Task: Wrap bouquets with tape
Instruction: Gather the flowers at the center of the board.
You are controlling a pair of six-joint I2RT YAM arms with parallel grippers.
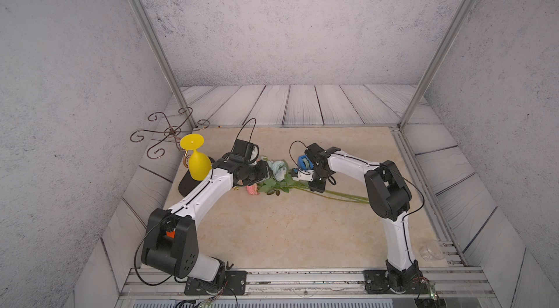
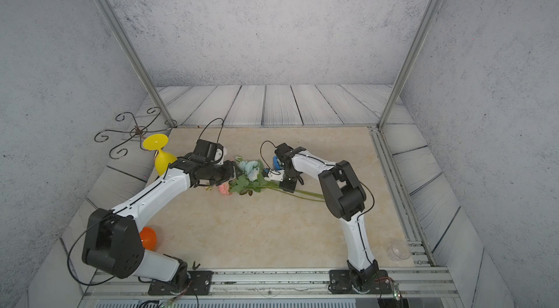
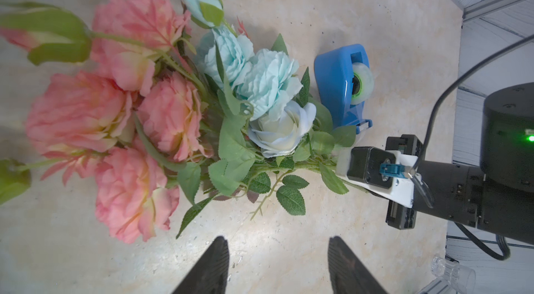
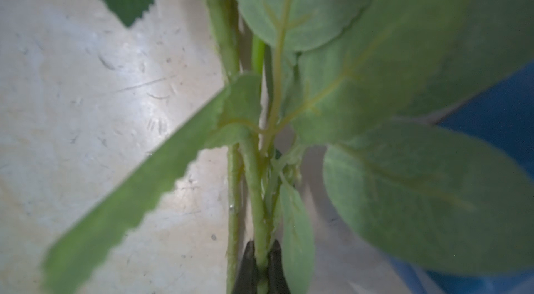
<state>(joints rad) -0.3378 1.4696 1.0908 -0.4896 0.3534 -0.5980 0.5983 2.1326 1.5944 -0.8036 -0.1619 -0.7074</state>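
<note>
Top views both give you the bouquet point(image 1: 273, 180) lying flat on the beige table point(image 1: 272, 230). Its blooms are toward the left arm point(image 1: 208, 191), and its long stems point(image 1: 341, 197) trail away under the wrist of the right arm point(image 1: 348, 164). The blue tape dispenser point(image 1: 304, 161) stands on the table just behind the leaves, beside that wrist. Both arms' fingertips are hidden here, so you cannot read the jaws from above. An upturned yellow goblet point(image 1: 198, 164) sits behind the left arm, and a clear cup point(image 1: 431, 250) lies near the right arm's base.

Right wrist view: the right gripper point(image 4: 263, 246) has its two dark fingertips clamped on one green stem of the bouquet. A second stem runs just beside the grip, outside it. Blurred leaves fill the space ahead, with a patch of the blue dispenser behind them.

Left wrist view: the left gripper point(image 3: 277, 252) holds its jaws apart over bare table, with nothing between them. You see the bouquet ahead of the fingertips, its nearest leaves close but not touching them. Beyond the pink blooms point(image 3: 115, 122) and the pale blue ones, the dispenser stands with its tape roll point(image 3: 362, 83) showing. Its cutter end is near the right gripper, which sits over the stems where the leaves end.
</note>
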